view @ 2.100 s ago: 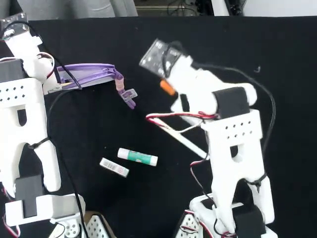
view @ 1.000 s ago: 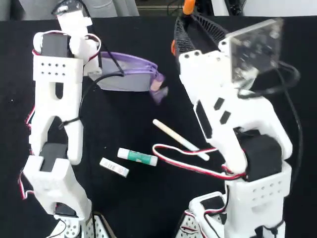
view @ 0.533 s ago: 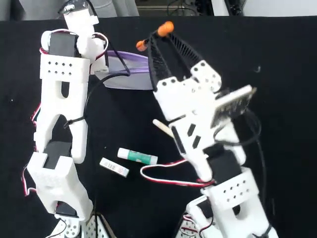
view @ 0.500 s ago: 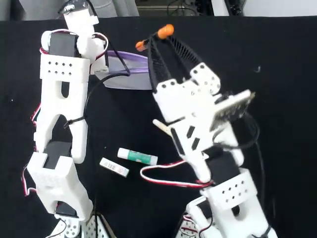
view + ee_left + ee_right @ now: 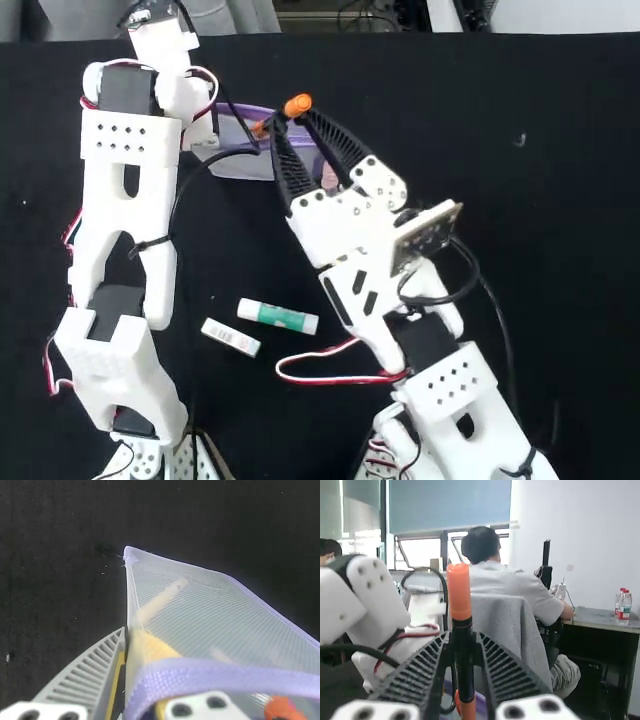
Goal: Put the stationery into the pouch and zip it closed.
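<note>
- no text, number or sign can be read in any of the views.
- a green printed band is seen on the glue stick [image 5: 278, 316]; its lettering is too small to be made out.
- dark marks are seen on the small white block [image 5: 231, 337] just beside the glue stick; they cannot be told as letters or figures.
- a red label is carried by the bottle [image 5: 623, 606] in the room behind; nothing on it can be read.
</note>
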Available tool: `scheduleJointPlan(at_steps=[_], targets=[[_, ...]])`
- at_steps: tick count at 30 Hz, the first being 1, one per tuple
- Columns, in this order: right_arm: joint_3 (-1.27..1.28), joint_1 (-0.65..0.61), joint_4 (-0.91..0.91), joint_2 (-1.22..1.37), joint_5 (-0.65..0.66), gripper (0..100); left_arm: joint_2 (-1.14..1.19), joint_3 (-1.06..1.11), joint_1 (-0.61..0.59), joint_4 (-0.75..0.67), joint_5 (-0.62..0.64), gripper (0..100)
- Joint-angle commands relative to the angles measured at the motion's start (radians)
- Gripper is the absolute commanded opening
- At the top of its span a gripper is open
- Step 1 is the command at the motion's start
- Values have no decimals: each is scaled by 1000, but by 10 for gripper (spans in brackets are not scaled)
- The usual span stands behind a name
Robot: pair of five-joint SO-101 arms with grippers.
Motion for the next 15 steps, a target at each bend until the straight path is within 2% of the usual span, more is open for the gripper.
scheduleJointPlan(at_steps=[1, 8, 15], targets=[[21, -17, -26, -19, 49, 13, 0, -1, 24, 3, 5, 28], [-21, -54, -18, 154, 150, 30, 0, -4, 24, 3, 5, 28], [-73, -55, -18, 266, 164, 284, 0, -7, -33, 2, 5, 28]])
